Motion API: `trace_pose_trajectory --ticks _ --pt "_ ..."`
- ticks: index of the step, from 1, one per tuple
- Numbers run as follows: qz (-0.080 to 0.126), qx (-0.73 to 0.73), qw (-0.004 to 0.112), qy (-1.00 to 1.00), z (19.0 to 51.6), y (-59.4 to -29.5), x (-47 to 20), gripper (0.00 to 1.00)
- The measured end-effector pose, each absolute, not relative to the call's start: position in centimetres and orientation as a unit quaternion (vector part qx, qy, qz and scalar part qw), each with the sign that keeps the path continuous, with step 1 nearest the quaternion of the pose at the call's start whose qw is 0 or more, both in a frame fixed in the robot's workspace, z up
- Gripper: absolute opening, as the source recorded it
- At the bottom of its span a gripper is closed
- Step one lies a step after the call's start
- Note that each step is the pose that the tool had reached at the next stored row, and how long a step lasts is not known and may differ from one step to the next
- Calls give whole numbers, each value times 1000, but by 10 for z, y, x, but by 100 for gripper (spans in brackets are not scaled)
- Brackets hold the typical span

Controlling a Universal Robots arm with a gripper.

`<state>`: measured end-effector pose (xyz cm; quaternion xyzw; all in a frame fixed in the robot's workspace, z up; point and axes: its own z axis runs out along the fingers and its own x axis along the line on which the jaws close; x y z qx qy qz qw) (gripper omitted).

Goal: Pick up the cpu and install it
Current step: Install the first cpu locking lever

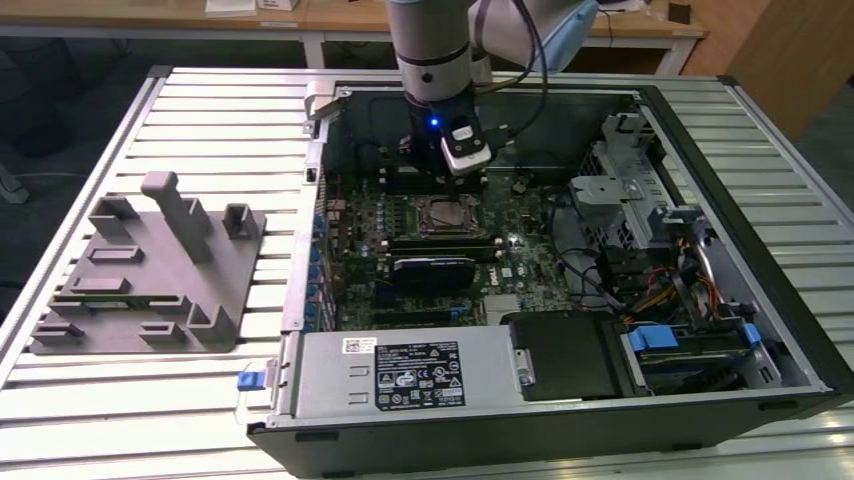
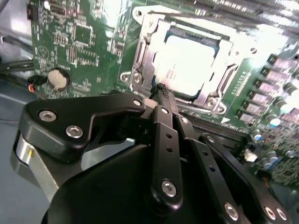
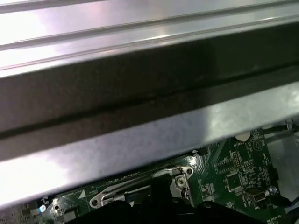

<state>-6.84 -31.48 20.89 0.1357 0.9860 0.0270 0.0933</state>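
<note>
The cpu (image 1: 442,215) lies flat in the metal-framed socket on the green motherboard (image 1: 527,215) inside the open computer case (image 1: 747,270). In the second wrist view the cpu (image 2: 187,58) shows its pale silvery top inside the socket frame (image 2: 140,60). My gripper (image 1: 461,172) hangs from the arm just behind the socket, a little above the board. Its black fingers (image 2: 163,121) meet at the tips, so my gripper (image 2: 160,88) is shut and holds nothing. The first wrist view shows a corner of the socket frame (image 3: 180,172) below the case's metal wall (image 3: 140,135).
A grey plastic tray with upright posts (image 1: 147,270) stands on the slatted table (image 1: 200,130) at the exterior view's left. In the case are a power supply (image 1: 400,372), a black block (image 1: 434,268), a drive cage (image 1: 627,190) and cables (image 1: 654,290).
</note>
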Motion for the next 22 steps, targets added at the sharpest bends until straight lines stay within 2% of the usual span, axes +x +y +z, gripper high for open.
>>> trace_pose_trajectory --ticks 7,19,22 --pt "7 134 89 987 209 -319 -68 11" --pt "4 134 85 987 209 -329 -67 11" --pt "1 134 75 988 208 -329 -67 11"
